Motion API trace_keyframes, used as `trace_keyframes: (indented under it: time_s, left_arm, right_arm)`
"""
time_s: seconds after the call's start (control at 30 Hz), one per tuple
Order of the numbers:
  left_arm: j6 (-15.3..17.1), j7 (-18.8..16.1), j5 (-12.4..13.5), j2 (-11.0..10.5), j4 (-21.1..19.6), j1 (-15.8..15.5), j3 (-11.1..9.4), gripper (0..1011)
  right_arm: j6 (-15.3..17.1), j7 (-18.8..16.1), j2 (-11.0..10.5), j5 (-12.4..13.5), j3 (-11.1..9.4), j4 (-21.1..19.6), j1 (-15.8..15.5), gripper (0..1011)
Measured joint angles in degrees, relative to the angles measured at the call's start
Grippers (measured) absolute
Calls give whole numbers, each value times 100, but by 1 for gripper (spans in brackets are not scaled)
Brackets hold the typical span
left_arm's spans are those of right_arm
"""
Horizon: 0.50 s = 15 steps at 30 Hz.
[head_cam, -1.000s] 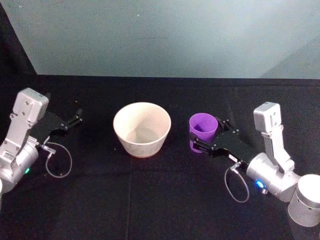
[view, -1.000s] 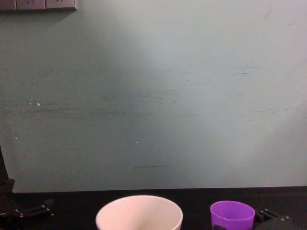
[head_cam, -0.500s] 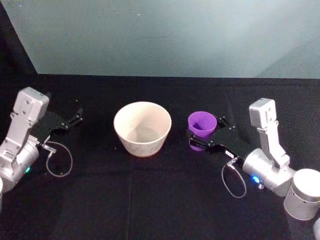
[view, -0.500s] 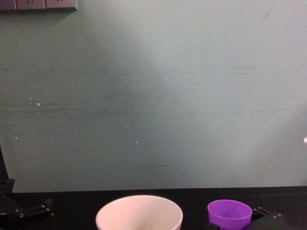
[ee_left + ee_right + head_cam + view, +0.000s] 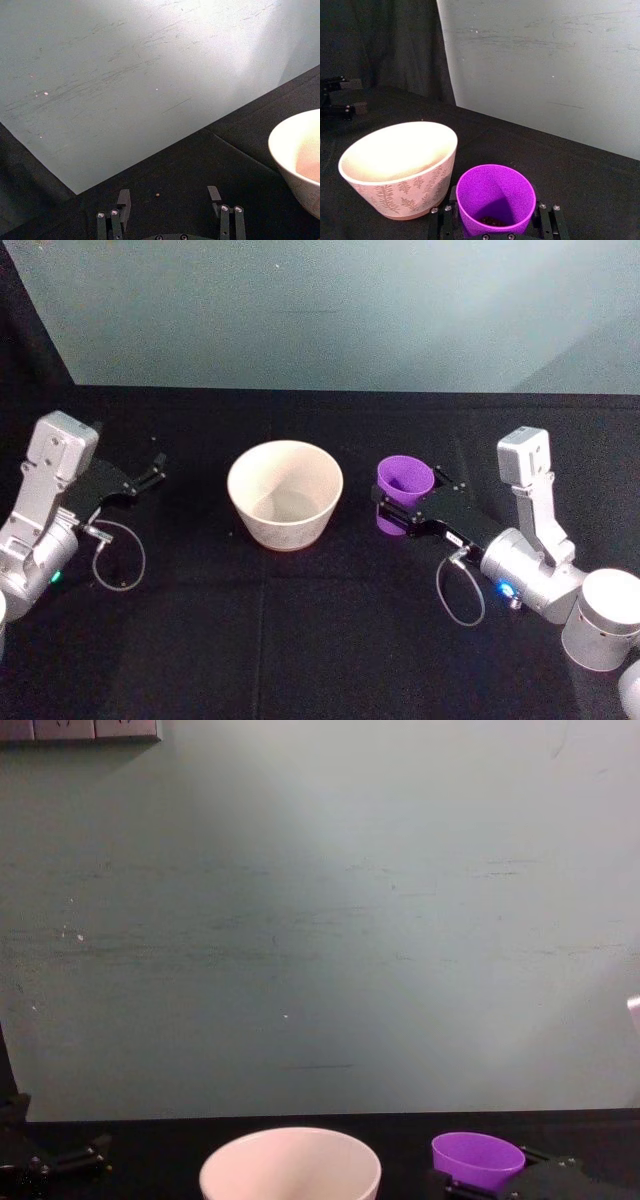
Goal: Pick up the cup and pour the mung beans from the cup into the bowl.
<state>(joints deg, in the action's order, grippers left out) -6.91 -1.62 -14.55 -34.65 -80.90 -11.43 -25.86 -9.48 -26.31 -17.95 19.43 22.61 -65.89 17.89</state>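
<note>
Our right claw [image 5: 408,508] closed round cup [image 5: 405,481], fingers pinching both sides, roughly upright so mung beans [image 5: 492,220] stay at bottom. Bowl [image 5: 285,527] just beside on counter [image 5: 300,640], mouth up, so we reckon short lift-and-tip next. Left claw [image 5: 150,476] parked far left, spread wide, holding nothing, out of way.

A pale teal wall [image 5: 320,920] rises behind the black-clothed table [image 5: 300,640]; socket plates [image 5: 80,729] sit high left.
</note>
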Motion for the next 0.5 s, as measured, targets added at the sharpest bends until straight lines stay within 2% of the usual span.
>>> trace_keyframes:
  time_s: [0.2,0.5]
  left_arm:
    - [0,0,0,0,0,1,0,1000]
    - [0,0,0,0,0,0,0,1000]
  right_arm:
    - [81,15,27,-68,-62,-193,-98,754]
    - [395,439,-116,-481,-173,-1178,-267,734]
